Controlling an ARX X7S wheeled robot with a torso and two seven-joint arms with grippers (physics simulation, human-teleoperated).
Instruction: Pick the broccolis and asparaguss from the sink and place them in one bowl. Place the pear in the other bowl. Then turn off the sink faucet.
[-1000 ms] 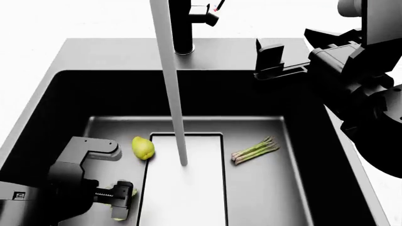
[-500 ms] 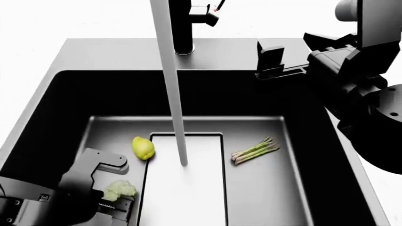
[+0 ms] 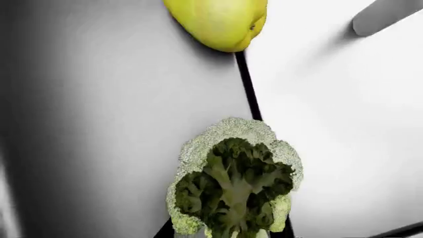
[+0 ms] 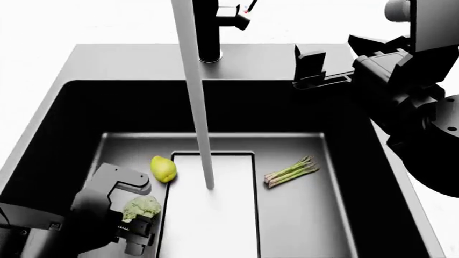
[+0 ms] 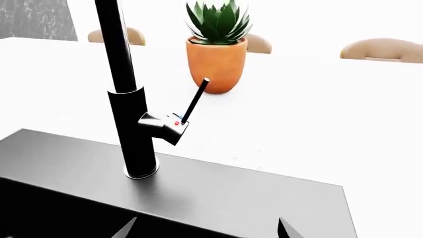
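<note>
While my left end effector (image 4: pixel 133 226) grips the broccoli (image 4: pixel 141 207) above the sink (image 4: pixel 301 226) floor — the pear (image 4: pixel 163 169) lies just beyond — my right end effector (image 4: pixel 310 72) is open.

Pear (image 4: pixel 163 169) left of asparagus (image 4: pixel 291 171), in sink (image 4: pixel 86 67)

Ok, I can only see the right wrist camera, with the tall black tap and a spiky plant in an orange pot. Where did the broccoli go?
Observer: The pale green bumpy broccoli head is held in the left gripper, low inside the deep black sink.
Operator: Is water coming out?
Observer: Yes, a pale stream falls onto the light rectangular panel in the sink floor.
Operator: And the pear?
Observer: The smooth yellow-green pear lies on the sink floor at the panel's edge, apart from the broccoli.
</note>
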